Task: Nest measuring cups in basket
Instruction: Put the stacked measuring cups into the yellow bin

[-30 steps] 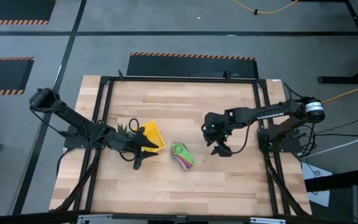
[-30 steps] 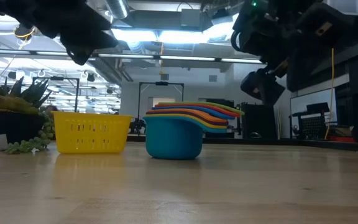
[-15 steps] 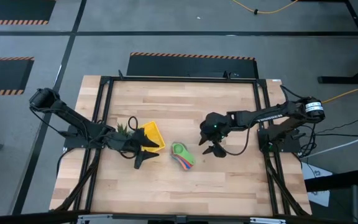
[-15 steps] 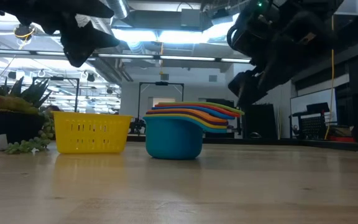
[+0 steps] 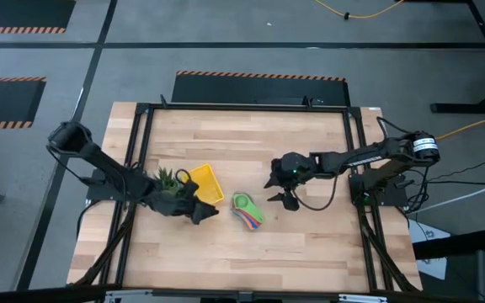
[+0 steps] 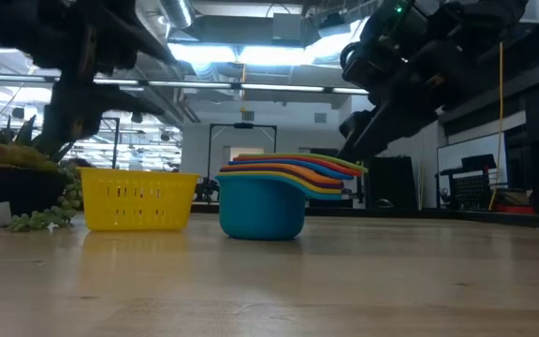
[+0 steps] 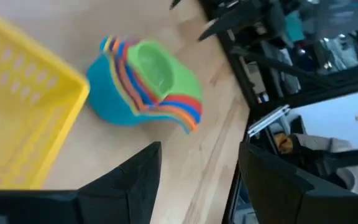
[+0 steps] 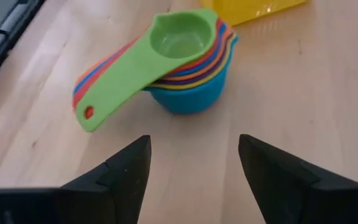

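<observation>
Cups already nested. The measuring cups [image 5: 247, 209] sit as one stack on the bare table [image 5: 251, 139], just beside the basket [image 5: 206, 183] but not in it. Low view shows clear space between the two. So the nesting looks done and the move into the basket is not yet done.

Look of the stack: light blue cup at the bottom and largest, then bands of dark blue, orange, red and yellow rims, with the small green cup on top, its bowl empty. Flat handles fan out to one side, all pointing roughly the same way; green handle has a small hole near its tip. Stack stands upright, rims level.

Basket: bright yellow, low slotted walls, standing on its base; its inside is partly covered by the arm from above. A small spiky green plant [image 5: 168, 179] is just beside it on the far side from the cups.

Left gripper [image 5: 202, 210] hangs above the table between basket and stack, fingers [image 7: 138, 180] part open, grasping nothing. Right gripper [image 5: 278, 195] is near the stack on its other side, fingers [image 8: 126, 171] parted and empty, stack centred between them in its wrist view. My guess: it is lining up to take the whole stack.
</observation>
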Tool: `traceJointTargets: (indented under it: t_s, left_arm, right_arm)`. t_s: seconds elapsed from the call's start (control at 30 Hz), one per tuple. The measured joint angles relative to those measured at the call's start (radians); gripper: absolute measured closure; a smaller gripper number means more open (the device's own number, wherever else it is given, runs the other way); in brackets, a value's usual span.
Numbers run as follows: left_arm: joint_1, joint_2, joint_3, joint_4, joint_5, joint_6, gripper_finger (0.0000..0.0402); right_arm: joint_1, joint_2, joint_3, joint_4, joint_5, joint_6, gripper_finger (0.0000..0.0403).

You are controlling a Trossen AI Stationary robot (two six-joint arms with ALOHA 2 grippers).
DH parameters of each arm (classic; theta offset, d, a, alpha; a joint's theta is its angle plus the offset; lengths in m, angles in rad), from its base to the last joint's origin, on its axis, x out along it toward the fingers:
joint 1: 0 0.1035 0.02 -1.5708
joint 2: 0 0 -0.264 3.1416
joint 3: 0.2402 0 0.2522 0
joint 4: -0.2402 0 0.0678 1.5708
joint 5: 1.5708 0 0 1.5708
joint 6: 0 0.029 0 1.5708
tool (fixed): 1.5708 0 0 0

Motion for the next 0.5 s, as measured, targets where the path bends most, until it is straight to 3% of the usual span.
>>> traceJointTargets:
  t_s: [0.5]
  left_arm:
    - [-0.028,0.360,0.248,0.032,0.009,-0.244,0.0194]
  right_arm:
    - [0.041,0.132,0.000,0.149,0.068,-0.003,0.0155]
